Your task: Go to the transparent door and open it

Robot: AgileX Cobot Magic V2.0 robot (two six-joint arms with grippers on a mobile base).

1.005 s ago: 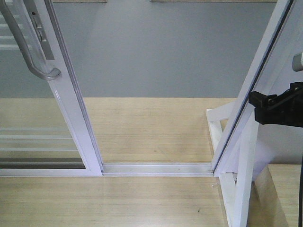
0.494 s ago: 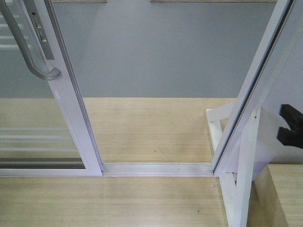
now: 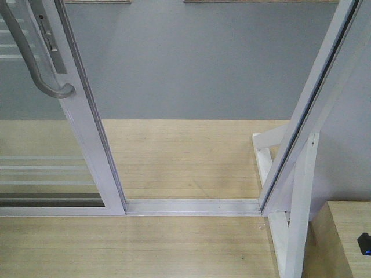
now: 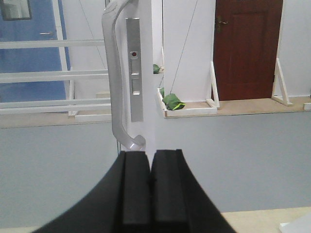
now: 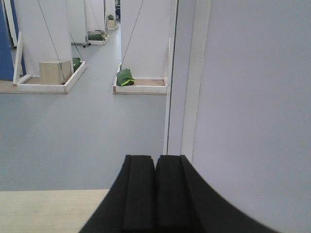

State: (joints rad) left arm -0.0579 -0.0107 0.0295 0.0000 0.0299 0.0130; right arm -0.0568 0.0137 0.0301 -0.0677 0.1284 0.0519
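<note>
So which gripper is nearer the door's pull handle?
Left. The left gripper sits just below the pull handle; the right gripper faces the opposite frame post.

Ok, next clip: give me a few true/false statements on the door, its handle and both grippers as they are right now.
1. The transparent door is slid aside, leaving a gap over the floor track. True.
2. The left gripper is clamped on the pull handle. False: its fingers are shut on nothing, with the handle beyond them.
3. The right gripper is shut and empty. True.
4. The handle is on the right-hand frame in the front view. False: it is on the left panel.
</note>
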